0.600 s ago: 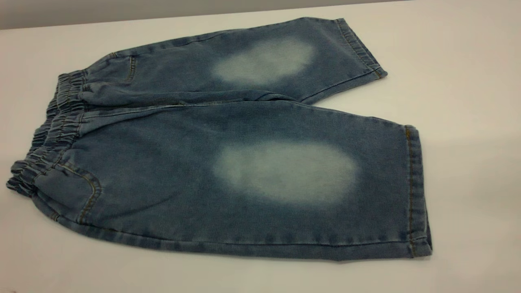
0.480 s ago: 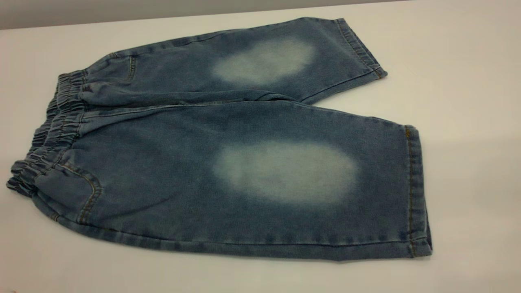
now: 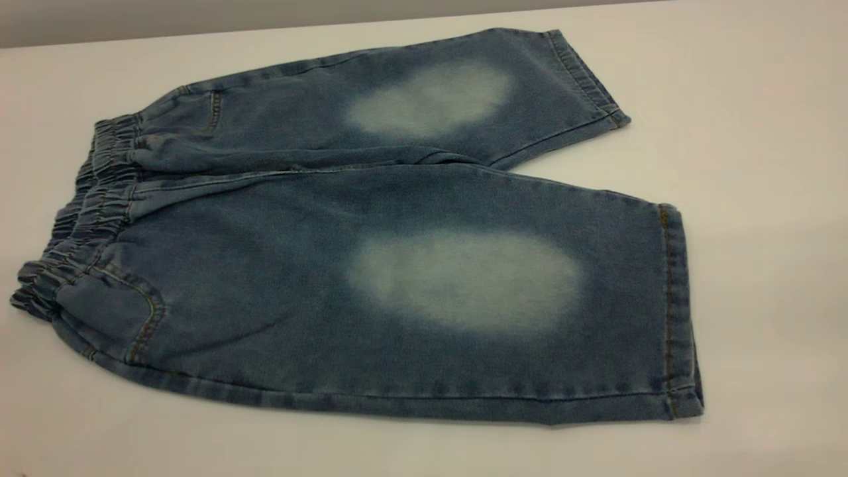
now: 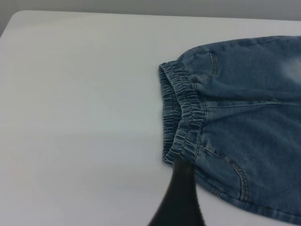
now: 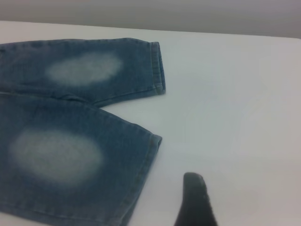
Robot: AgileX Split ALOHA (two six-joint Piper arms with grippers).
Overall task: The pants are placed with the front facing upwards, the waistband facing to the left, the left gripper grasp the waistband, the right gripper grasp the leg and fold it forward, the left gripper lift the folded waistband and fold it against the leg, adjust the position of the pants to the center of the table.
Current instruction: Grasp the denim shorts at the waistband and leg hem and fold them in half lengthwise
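Note:
The blue denim pants (image 3: pixel 278 265) lie flat on the white table (image 3: pixel 762 165), front up, with pale ovals on both legs. The gathered waistband (image 3: pixel 93 212) points left. The near leg (image 3: pixel 616 298) and the far leg (image 3: pixel 530 73) run to the right, slightly spread. Neither gripper shows in the exterior view. In the left wrist view a black part of my left gripper (image 4: pixel 181 197) hovers at the near corner of the waistband (image 4: pixel 186 117). In the right wrist view a black part of my right gripper (image 5: pixel 195 202) sits over bare table, a little off the near leg's hem (image 5: pixel 150 155).
White tabletop surrounds the pants on all sides, with wide room at the right (image 3: pixel 782 298) and along the front edge. The table's far edge (image 3: pixel 199 30) meets a grey wall just behind the far leg.

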